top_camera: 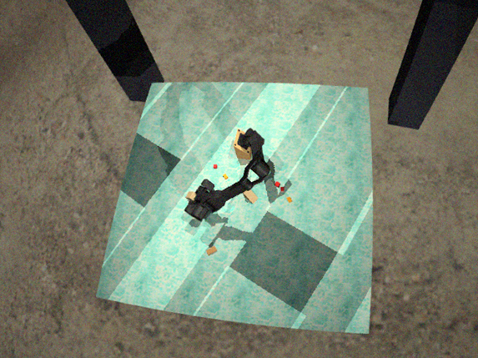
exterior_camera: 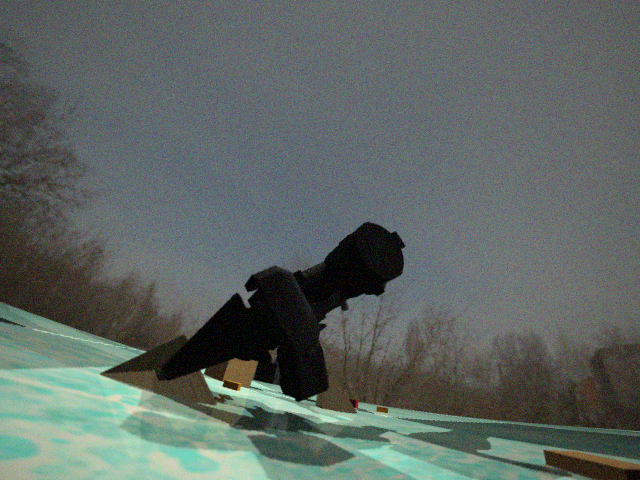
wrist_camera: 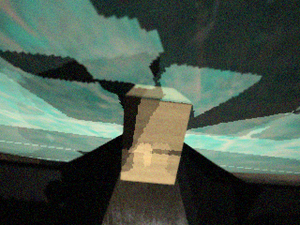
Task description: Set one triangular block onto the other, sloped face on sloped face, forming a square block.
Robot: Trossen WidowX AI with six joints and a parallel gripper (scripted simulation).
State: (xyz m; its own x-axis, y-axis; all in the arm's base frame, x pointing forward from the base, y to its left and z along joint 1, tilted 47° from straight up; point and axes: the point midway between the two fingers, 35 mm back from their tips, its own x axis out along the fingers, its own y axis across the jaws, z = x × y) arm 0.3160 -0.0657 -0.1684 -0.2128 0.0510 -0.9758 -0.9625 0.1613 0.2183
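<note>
One tan triangular block (top_camera: 191,196) (exterior_camera: 188,384) (wrist_camera: 164,136) rests on the table at the left, beside the arm's wrist in the top view. My gripper (exterior_camera: 168,369) (wrist_camera: 150,141) is low over it and shut on it, one finger against each side in the wrist view. Its fingertips are hard to make out in the top view. The other triangular block (top_camera: 250,196) (exterior_camera: 334,398) stands apart on the table, under and beside the forearm in the top view. Its far end is partly hidden by the arm there, and its top is hidden behind the gripper in the exterior view.
A large wooden block (top_camera: 242,148) (exterior_camera: 240,372) stands by the arm's base. A small wooden block (top_camera: 211,250) (exterior_camera: 591,462) lies apart. Small red (top_camera: 215,166) and orange (top_camera: 224,176) pieces lie between the triangular blocks and the base; several more (top_camera: 277,184) (top_camera: 288,199) lie to the right.
</note>
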